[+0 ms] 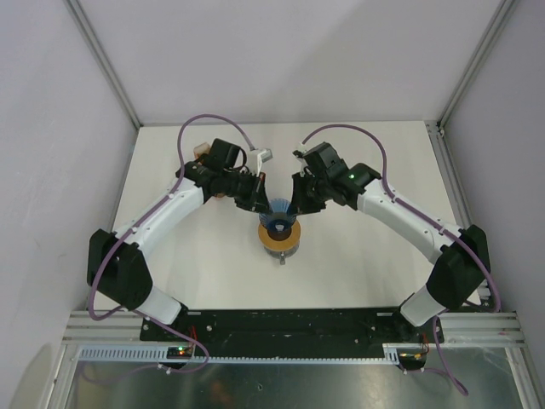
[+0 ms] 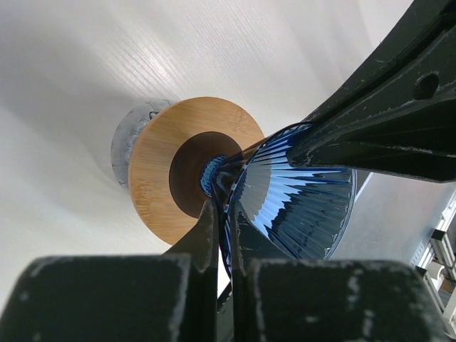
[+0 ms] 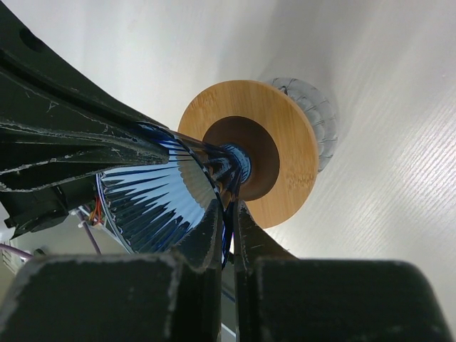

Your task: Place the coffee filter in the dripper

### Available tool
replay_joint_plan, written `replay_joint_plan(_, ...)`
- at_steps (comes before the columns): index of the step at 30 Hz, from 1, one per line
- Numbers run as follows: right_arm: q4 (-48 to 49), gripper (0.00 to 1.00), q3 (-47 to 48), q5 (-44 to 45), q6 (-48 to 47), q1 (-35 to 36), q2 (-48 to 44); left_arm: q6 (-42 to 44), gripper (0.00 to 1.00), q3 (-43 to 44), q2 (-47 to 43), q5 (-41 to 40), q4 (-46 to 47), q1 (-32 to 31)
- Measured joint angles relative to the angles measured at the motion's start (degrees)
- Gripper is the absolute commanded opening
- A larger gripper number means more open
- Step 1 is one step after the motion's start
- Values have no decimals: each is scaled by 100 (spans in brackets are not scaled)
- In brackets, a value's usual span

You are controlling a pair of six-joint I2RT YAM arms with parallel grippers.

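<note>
The coffee filter is a blue ribbed cone over the dripper, which has an orange-brown ring collar and a greyish clear base, at the table's middle; the cone is tilted with its mouth toward the far side. My left gripper (image 1: 258, 204) is shut on the cone's left rim wall, and my right gripper (image 1: 300, 207) is shut on its right rim wall. In the left wrist view my left gripper (image 2: 226, 228) pinches the blue cone (image 2: 306, 206). In the right wrist view my right gripper (image 3: 228, 221) pinches the cone (image 3: 153, 206). The coffee filter is in view.
The white table (image 1: 358, 264) has walls and metal posts at the left, back and right. A small orange-brown patch (image 1: 219, 197) shows under my left arm; I cannot tell what it is. The arm bases stand at the near edge.
</note>
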Motion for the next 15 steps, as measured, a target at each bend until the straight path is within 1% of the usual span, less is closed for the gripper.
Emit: replay_joint_plan(15, 70, 0, -26, -361, -4, -138, 74, -17, 0, -22, 28, 153, 31, 63)
